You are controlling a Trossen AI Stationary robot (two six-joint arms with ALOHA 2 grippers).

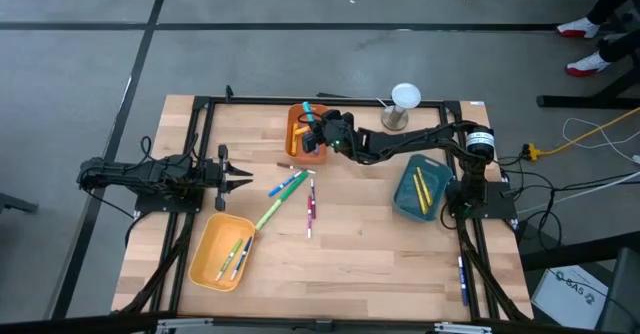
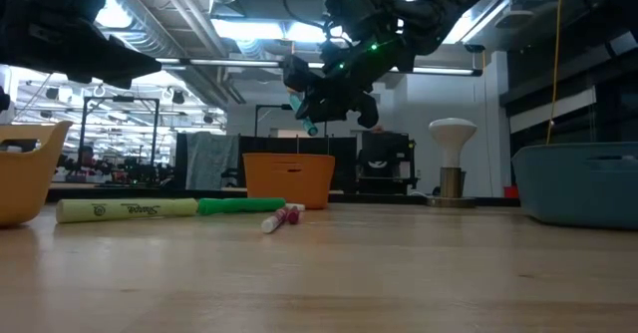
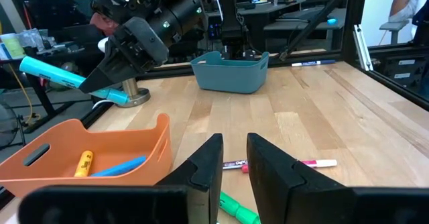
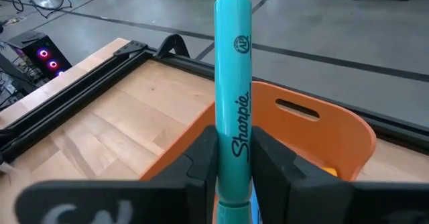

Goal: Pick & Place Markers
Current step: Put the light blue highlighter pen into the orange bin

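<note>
My right gripper (image 1: pixel 314 131) hangs above the orange bin (image 1: pixel 305 139) at the table's far middle, shut on a teal marker (image 4: pixel 233 63). That bin holds a yellow marker (image 3: pixel 84 162) and a blue one (image 3: pixel 122 166). Loose on the wood lie blue and green markers (image 1: pixel 288 184), a green highlighter (image 1: pixel 270 214) and pink ones (image 1: pixel 310 206). More markers lie in the yellow bin (image 1: pixel 205 264) at the near left and in the blue bin (image 1: pixel 405 196) on the right. My left gripper (image 1: pixel 240 177) waits at the left, level, its fingers a little apart and empty. My right gripper pinches the teal marker's barrel (image 4: pixel 234 158) between its two fingers, one on each side. Its long printed end (image 4: pixel 234 43) sticks out past the fingertips. The marker (image 3: pixel 53 73) is lifted clear, tilted, above the orange bin's rim (image 3: pixel 100 131).
A white mushroom-shaped lamp (image 1: pixel 404 102) stands at the far edge, right of the orange bin. Black frame rails (image 1: pixel 200 104) run around the table. Bare wood lies between the loose markers and the blue bin.
</note>
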